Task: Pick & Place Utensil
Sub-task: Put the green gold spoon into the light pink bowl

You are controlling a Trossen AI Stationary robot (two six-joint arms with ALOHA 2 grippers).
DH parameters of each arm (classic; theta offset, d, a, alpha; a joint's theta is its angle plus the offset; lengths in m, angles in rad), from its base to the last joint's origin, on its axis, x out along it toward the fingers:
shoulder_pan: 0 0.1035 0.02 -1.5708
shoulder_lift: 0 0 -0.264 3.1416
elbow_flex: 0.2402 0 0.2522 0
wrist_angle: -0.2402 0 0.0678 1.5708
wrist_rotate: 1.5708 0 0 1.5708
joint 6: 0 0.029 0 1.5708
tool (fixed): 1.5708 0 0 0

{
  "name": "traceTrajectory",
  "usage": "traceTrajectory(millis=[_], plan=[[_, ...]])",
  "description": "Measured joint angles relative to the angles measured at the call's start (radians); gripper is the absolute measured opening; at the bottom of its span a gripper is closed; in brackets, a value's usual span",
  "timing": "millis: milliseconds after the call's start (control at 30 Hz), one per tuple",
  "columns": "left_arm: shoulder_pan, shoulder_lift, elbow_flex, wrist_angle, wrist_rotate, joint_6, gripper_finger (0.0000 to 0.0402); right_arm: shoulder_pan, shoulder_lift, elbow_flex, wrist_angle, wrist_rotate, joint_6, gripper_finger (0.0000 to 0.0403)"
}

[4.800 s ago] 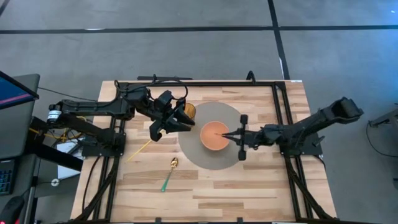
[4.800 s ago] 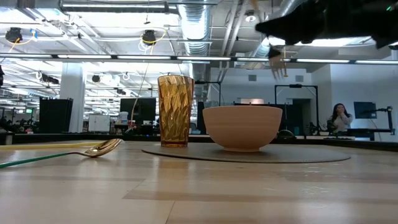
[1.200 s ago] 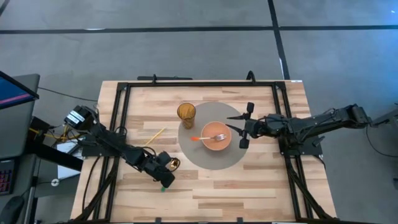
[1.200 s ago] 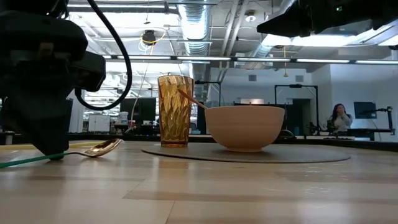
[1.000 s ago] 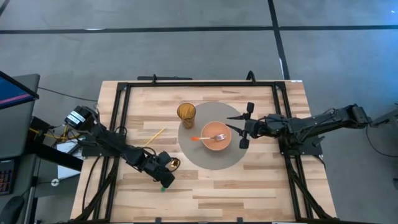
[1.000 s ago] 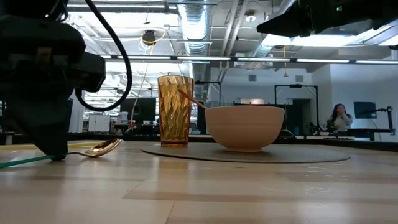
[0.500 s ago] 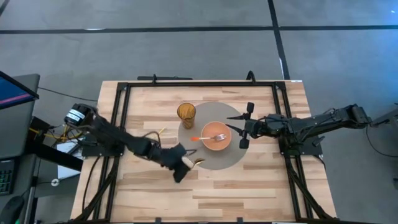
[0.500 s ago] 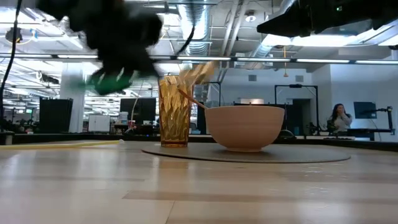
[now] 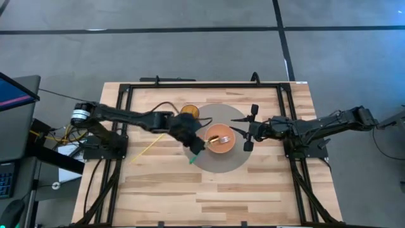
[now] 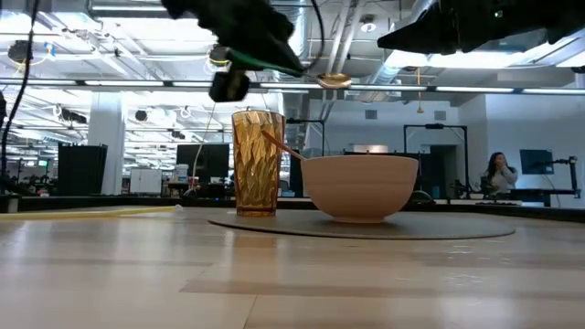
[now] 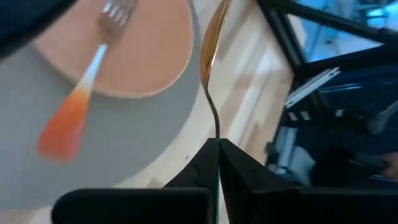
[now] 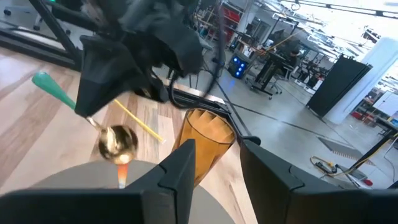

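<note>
A spoon point(image 9: 204, 145) with a gold bowl point(image 10: 334, 80) and a green handle point(image 9: 193, 158) hangs in the air, my left gripper point(image 9: 192, 143) shut on it. Its gold bowl is over the near left rim of the salmon bowl point(image 9: 221, 144), which stands on a round grey mat point(image 9: 218, 163). An orange-handled fork point(image 11: 93, 65) lies in that bowl. An amber glass point(image 9: 189, 112) stands on the mat's far left. My right gripper point(image 9: 248, 130) waits open to the right of the bowl. My left gripper pinches the spoon between its two fingers where the thin gold neck point(image 11: 217, 132) meets the green handle. The fingers lie along the spoon. The handle's free end point(image 12: 50, 86) sticks out behind them. The spoon is lifted clear, about level, above the salmon bowl's rim point(image 10: 356, 160).
A yellow stick point(image 9: 147, 149) lies on the wood left of the mat, and the orange fork's handle leans out over the salmon bowl's rim. A black frame point(image 9: 202, 84) runs round the table top. Bare wood point(image 9: 209, 196) lies toward the near edge.
My left gripper has taken the spoon off the table near the left front, lifted it high and swung it quickly toward the far right, over the mat to the salmon bowl. The spoon now hangs clear, its gold bowl leading.
</note>
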Motion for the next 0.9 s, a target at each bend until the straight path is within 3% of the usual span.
traceTrajectory(millis=[100,400,633,900], plan=[[0.042,0.068,0.058,-0.001,0.074,-0.01,0.001,0.0,0.0,0.0,-0.016,-0.001,-0.004,0.0121],[0.136,0.165,0.131,0.013,0.156,-0.271,0.0011,0.008,0.003,0.0,-0.154,-0.033,-0.025,0.0113],[0.156,0.193,0.133,0.03,0.163,-0.37,0.0011,0.008,0.003,0.0,-0.199,-0.08,0.001,0.0076],[0.145,0.291,0.132,0.09,0.283,-0.5,0.0011,0.007,0.003,0.0,-0.2,-0.08,0.015,0.0028]])
